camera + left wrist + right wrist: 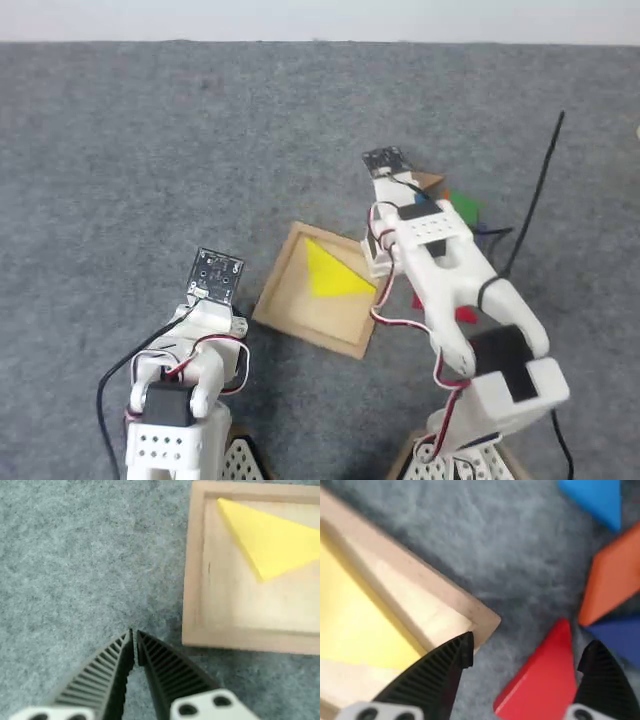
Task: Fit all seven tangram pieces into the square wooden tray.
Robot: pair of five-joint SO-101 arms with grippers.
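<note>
**Wood rim and red piece crowd the open pincer**

Grey felt covers the table [150, 150]. The tray [193, 580] sits at the centre of the high view. The right pincer [530, 645] hangs over its right-hand corner with its jaws spread wide. The left pincer [134, 640] is shut on nothing, low over the felt at lower left, just beside the tray.

Only the yellow triangle [335, 275] lies inside. The red piece [540, 680] lies between the right jaws, with the orange piece [612, 580] and a dark blue piece [615, 635] close against it.

One jaw appears to hover over the rim. If the pincer drops straight down, that jaw could land on the wood and shove the tray. Closing on the red piece's tapered tip could squeeze it out sideways, and the neighbouring pieces could get pushed along too.
</note>
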